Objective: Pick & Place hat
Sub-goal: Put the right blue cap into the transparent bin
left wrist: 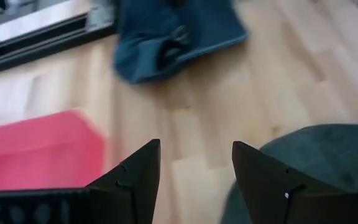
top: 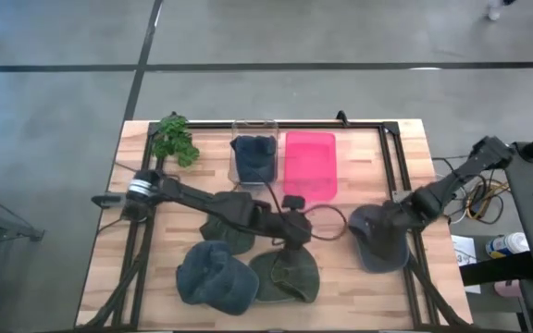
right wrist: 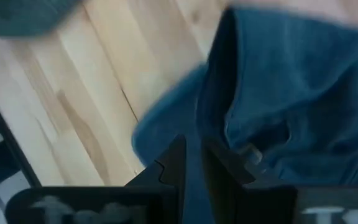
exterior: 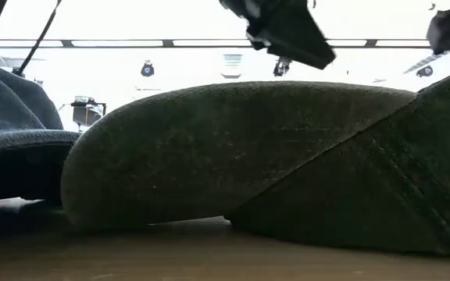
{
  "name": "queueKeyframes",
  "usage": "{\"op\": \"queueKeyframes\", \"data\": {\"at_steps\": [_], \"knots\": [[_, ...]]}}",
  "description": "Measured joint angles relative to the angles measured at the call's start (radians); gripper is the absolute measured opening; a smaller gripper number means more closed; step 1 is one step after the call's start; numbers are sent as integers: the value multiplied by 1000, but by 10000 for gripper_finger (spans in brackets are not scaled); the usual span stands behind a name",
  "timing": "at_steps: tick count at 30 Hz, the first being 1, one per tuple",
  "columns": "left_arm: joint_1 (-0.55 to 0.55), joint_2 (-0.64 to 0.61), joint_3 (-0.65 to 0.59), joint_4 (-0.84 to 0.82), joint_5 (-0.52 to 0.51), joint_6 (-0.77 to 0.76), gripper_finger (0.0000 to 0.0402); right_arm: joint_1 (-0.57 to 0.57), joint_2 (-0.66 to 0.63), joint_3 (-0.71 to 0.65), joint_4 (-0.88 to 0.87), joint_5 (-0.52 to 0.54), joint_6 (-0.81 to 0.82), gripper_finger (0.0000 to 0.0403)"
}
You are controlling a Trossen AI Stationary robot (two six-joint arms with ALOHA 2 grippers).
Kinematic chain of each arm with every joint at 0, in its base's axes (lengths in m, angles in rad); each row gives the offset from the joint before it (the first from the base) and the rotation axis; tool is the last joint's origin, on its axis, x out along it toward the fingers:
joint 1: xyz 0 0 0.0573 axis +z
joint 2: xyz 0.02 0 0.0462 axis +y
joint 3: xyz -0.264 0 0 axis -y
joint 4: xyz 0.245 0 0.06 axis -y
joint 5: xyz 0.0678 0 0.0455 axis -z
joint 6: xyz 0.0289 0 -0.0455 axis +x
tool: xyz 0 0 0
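Observation:
My right gripper (top: 384, 225) is at the table's right side, shut on a grey-blue hat (top: 378, 245). My left gripper (top: 296, 225) reaches to the table's middle and stands open over bare wood, touching nothing. Just near of it lies an olive-green hat (top: 285, 276), crown up, seen also in the left wrist view (left wrist: 316, 162). A blue hat (top: 213, 277) lies to its left, and a dark green hat (top: 231, 233) is partly hidden under my left arm. Another blue hat (top: 254, 155) sits in a clear bin (top: 237, 125) at the far side. My right gripper pinches a fold of the grey-blue hat's cloth (right wrist: 194, 186) between its two fingers (right wrist: 173, 165), coming from above and pointing steeply down. The hat spreads out below the fingers. Whether it is clear of the table I cannot tell.
A pink tray (top: 310, 165) lies beside the clear bin at the far middle. A green plant (top: 174, 139) stands at the far left corner. A black frame (top: 398, 176) runs along the table's right side. Bare wood (top: 340, 268) shows between the olive-green and grey-blue hats.

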State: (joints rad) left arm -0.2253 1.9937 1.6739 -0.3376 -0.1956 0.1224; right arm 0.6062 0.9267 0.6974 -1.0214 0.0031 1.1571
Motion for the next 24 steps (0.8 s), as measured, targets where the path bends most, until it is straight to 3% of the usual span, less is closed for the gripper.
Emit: {"op": "queueKeyframes", "data": {"at_steps": [5, 10, 18, 24], "knots": [[-15, 101, 98, -6, 22, -12, 193, 137, 83, -23, 11, 3, 173, 48], [-21, 159, 146, -16, 22, -41, 193, 196, 212, -59, 106, 30, 209, 47], [-19, 171, 154, -43, 12, -128, 193, 194, 437, -79, 329, 69, 40, 47], [-26, 168, 154, -191, 12, -238, 193, 192, 532, -73, 569, 90, -166, 47]]}}
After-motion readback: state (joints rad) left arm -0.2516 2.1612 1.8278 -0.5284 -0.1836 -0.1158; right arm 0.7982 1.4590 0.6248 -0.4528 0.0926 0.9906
